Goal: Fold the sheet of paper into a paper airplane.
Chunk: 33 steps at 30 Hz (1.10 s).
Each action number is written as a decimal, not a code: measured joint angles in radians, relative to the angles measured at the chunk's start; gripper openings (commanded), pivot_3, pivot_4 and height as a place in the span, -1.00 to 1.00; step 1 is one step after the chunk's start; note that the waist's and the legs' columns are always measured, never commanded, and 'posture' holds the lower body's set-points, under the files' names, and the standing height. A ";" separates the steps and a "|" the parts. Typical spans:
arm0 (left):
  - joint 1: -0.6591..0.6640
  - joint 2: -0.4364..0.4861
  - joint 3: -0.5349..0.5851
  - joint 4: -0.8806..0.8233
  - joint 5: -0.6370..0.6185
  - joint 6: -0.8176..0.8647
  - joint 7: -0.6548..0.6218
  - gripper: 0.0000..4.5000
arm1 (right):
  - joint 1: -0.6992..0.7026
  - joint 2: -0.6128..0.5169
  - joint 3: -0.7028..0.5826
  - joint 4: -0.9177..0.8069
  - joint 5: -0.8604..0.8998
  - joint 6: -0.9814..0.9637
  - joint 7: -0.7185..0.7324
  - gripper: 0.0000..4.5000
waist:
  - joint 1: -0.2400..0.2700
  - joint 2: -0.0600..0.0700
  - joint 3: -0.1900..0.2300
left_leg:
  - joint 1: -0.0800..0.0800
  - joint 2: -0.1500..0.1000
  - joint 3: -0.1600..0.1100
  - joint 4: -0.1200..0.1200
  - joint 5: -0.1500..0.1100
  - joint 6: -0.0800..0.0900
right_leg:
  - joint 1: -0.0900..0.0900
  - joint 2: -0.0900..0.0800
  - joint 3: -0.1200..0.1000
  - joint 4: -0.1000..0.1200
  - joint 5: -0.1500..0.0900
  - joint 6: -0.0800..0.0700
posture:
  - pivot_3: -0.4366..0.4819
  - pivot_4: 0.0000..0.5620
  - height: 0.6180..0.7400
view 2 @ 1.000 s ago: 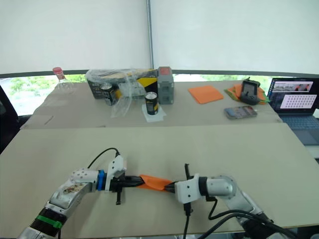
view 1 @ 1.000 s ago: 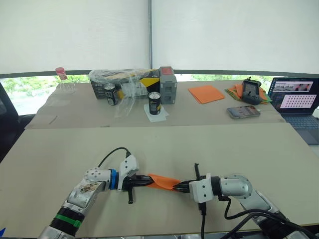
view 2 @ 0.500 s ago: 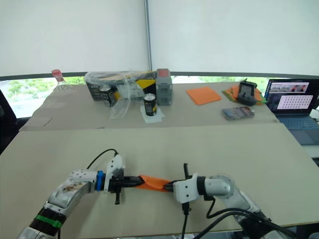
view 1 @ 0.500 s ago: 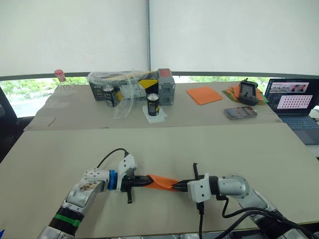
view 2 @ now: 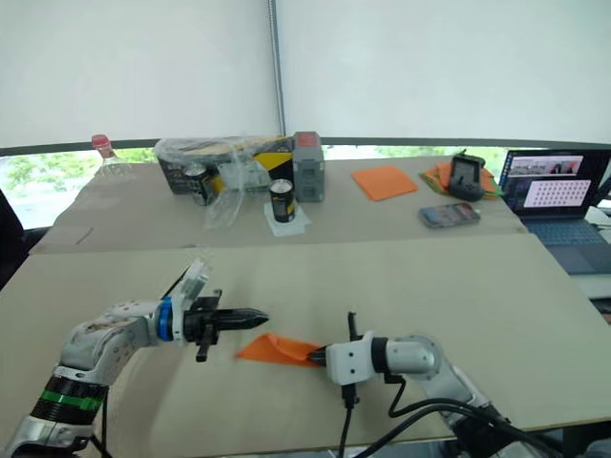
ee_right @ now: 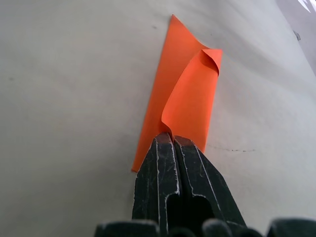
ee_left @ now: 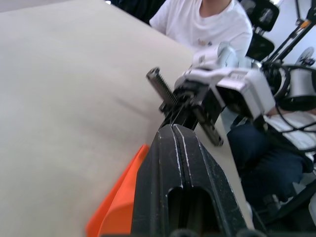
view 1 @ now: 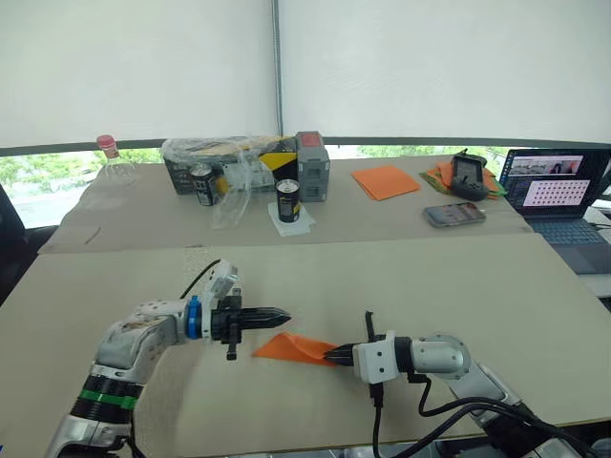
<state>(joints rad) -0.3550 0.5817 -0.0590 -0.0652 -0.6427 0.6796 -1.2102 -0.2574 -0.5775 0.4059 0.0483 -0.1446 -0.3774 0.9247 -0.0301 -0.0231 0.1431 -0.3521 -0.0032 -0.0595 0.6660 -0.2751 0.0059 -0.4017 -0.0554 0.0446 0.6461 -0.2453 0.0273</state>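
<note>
The orange sheet of paper (view 1: 289, 347) lies on the near table, folded into a narrow pointed wedge, the paper airplane shape. Its upper flap (ee_right: 190, 94) curls up at the far end. My right gripper (view 1: 330, 356) is shut on the wedge's right end, low over the table. My left gripper (view 1: 284, 312) hovers shut and empty just above and behind the wedge's left tip, not touching it. In the left wrist view its closed fingers (ee_left: 170, 148) point at the right gripper (ee_left: 183, 106), with the orange paper (ee_left: 116, 205) below.
On the far table stand a stack of orange sheets (view 1: 386, 180), a mixed orange-and-green pile (view 1: 447, 176) under a black device, a phone (view 1: 453, 214), a laptop (view 1: 554, 183), two cans (view 1: 288, 199), a plastic-wrapped box (view 1: 239, 157) and a bottle (view 1: 110, 164). A seated person (ee_left: 202, 24) is nearby.
My left gripper has let go of the paper's left end, lifted and drawn back to the left. The freed end now rests on the table. The right gripper still holds the other end.
</note>
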 measured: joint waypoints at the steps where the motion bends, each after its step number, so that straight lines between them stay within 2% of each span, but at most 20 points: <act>1: 0.000 0.001 -0.026 -0.006 0.027 -0.011 0.008 -1.00 | 0.001 0.001 0.001 -0.001 0.000 0.003 -0.002 -0.99 | -0.001 0.000 0.000 | 0.000 0.000 0.000 0.000 0.000 0.000 | 0.000 0.000 0.000 0.000 0.000 0.000 | -0.05 -0.47 0.99; 4: 0.022 0.004 -0.115 0.001 0.127 -0.068 0.026 -1.00 | 0.008 0.002 0.002 -0.011 0.000 0.013 -0.011 -0.99 | -0.005 0.000 0.000 | 0.000 0.000 0.000 -0.001 0.000 0.000 | 0.000 0.000 0.001 0.000 0.000 0.000 | -0.05 -0.47 0.99; 6: 0.027 0.001 -0.135 0.032 0.170 -0.094 0.044 -1.00 | 0.014 0.001 0.001 -0.019 0.000 0.021 -0.013 -0.99 | -0.003 0.000 0.000 | 0.000 0.000 0.000 -0.001 0.000 0.000 | 0.000 0.000 0.000 0.000 0.000 0.000 | -0.05 -0.47 0.99; 13: 0.012 -0.047 -0.133 0.096 0.215 -0.163 0.082 -1.00 | 0.027 -0.010 -0.004 -0.038 0.000 0.040 -0.012 -0.99 | 0.009 0.000 0.000 | 0.000 -0.001 0.001 -0.001 0.000 0.000 | 0.000 -0.001 0.000 -0.001 0.000 0.000 | -0.05 -0.47 0.99; 20: 0.011 -0.043 -0.150 0.114 0.275 -0.231 0.072 -1.00 | 0.028 -0.010 -0.004 -0.039 0.000 0.042 -0.012 -0.99 | 0.011 0.000 0.000 | 0.000 -0.001 0.001 -0.001 0.000 0.000 | 0.000 -0.001 0.000 -0.001 0.000 0.000 | -0.05 -0.47 0.99; 26: 0.004 -0.081 -0.182 0.204 0.359 -0.353 0.106 -1.00 | 0.029 -0.010 -0.004 -0.041 0.000 0.055 -0.012 -0.99 | 0.015 -0.001 -0.003 | 0.001 -0.001 0.001 -0.001 0.000 0.000 | 0.001 -0.001 0.000 -0.001 0.000 0.000 | -0.05 -0.47 0.99; 30: 0.003 -0.090 -0.199 0.218 0.391 -0.397 0.113 -1.00 | 0.034 -0.017 -0.006 -0.044 0.000 0.067 -0.012 -0.99 | 0.018 0.000 -0.004 | 0.011 -0.001 0.001 -0.002 -0.001 0.001 | 0.014 -0.001 -0.001 -0.006 -0.001 0.000 | -0.05 -0.47 0.99; 33: 0.008 -0.092 -0.201 0.219 0.398 -0.412 0.113 -1.00 | 0.037 -0.023 -0.009 -0.055 0.000 0.078 -0.012 -0.99 | 0.018 0.000 -0.004 | 0.014 -0.001 0.001 -0.004 -0.002 0.001 | 0.016 -0.002 0.000 -0.007 -0.001 0.001 | -0.05 -0.47 0.99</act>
<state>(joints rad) -0.3472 0.4896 -0.2600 0.1535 -0.2450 0.2678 -1.0967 -0.2199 -0.6008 0.3971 -0.0063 -0.1444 -0.2997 0.9127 -0.0122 -0.0231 0.1389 -0.3385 -0.0043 -0.0585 0.6623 -0.2771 0.0068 -0.3861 -0.0576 0.0444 0.6396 -0.2467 0.0283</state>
